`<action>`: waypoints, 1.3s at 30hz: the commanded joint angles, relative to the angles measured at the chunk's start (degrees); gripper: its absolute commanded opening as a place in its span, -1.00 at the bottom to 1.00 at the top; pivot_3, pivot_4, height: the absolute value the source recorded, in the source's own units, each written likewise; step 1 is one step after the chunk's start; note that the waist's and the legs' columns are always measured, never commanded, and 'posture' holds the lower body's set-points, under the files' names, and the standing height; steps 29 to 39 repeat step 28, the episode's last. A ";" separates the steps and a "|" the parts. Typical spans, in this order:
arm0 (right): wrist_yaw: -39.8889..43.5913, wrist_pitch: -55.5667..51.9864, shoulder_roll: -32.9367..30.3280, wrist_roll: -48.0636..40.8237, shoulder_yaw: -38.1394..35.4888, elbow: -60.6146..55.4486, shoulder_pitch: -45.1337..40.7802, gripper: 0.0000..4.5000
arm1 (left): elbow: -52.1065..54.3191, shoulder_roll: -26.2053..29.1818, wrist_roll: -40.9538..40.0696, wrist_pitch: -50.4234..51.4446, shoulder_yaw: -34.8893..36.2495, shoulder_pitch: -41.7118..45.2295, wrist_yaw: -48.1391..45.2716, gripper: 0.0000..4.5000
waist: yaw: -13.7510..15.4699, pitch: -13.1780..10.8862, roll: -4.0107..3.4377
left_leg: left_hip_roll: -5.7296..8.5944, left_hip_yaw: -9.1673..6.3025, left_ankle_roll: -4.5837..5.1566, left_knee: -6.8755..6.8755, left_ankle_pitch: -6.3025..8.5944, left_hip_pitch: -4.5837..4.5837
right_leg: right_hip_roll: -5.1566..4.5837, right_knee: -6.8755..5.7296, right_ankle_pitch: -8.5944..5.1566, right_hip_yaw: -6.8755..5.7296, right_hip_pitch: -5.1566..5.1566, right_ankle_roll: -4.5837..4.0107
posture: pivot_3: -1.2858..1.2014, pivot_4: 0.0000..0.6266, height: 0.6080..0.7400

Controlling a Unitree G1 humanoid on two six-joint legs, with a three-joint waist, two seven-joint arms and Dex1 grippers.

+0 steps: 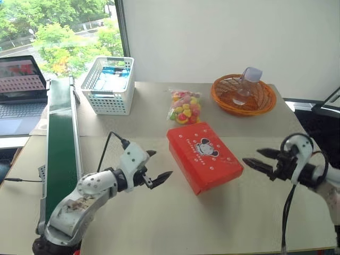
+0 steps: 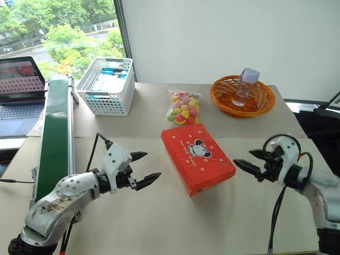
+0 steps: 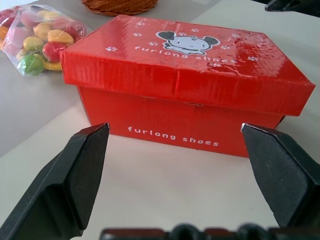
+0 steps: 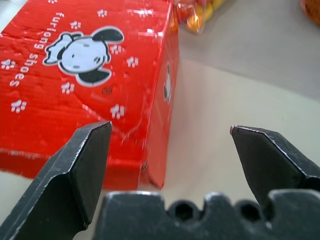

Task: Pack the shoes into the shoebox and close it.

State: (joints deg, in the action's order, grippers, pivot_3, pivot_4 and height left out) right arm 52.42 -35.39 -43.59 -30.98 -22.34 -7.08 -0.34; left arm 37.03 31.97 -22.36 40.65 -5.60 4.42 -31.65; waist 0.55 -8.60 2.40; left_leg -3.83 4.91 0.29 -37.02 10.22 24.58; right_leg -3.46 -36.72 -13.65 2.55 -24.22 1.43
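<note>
The left gripper [image 1: 155,168] hangs low over the table [image 1: 212,223], near the front, its two black fingers spread wide with nothing between them, aimed at the shoebox [image 1: 204,155] from that side. The right gripper [image 1: 259,159] hangs at about the same depth on the other side, its fingers also spread wide and empty, pointing back toward the box. Neither touches it; a strip of bare tabletop lies between each set of tips and the cardboard. The shoebox sits between them at the middle of the table, turned at an angle, its red lid shut flat with the cartoon figure and paw prints facing up; white lettering runs along one side wall in the left wrist view. Along the robot's left edge runs a green conveyor [image 1: 61,154]. Just beyond the box lies a clear bag of coloured candy [image 1: 184,106]. Farther back on the left stands a white mesh basket [image 1: 109,85], and on the right an orange wicker basket [image 1: 260,101] with a clear bottle [image 1: 247,84] standing in it. A laptop [image 1: 21,95] sits at the far left, off the table.
</note>
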 commanded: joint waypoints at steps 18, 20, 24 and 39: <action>-0.62 13.09 5.22 2.39 0.08 -5.39 11.54 0.99 | -14.15 -2.87 11.96 -22.67 -1.92 -8.51 -0.03 1.00 | -0.55 0.01 -0.03 | -0.04 0.02 -0.32 0.02 0.19 -0.15 | -0.02 0.02 -0.23 0.07 0.03 0.22 | 0.03 -0.52 1.00; -1.47 14.20 6.26 2.89 0.79 -4.77 11.03 0.99 | -16.42 -3.78 12.67 -24.77 -1.95 -9.40 0.37 1.00 | -0.69 0.01 -0.03 | -0.04 0.02 -0.32 0.02 0.19 -0.15 | -0.02 0.03 -0.23 0.07 0.02 0.22 | 0.03 -0.52 1.00; -2.16 15.37 7.16 3.82 2.15 -4.36 10.33 0.99 | -18.88 -5.90 13.81 -26.84 -2.56 -9.60 0.86 1.00 | -0.72 0.01 -0.04 | -0.04 0.03 -0.33 0.02 0.20 -0.15 | -0.04 0.03 -0.23 0.07 0.02 0.22 | 0.03 -0.52 1.00; -2.86 15.74 7.35 3.96 2.63 -3.76 9.70 0.99 | -19.94 -7.14 14.35 -27.56 -2.77 -8.80 0.87 1.00 | -0.72 0.02 -0.05 | -0.04 0.04 -0.39 0.02 0.23 -0.17 | -0.05 0.02 -0.23 0.07 0.03 0.22 | 0.03 -0.52 1.00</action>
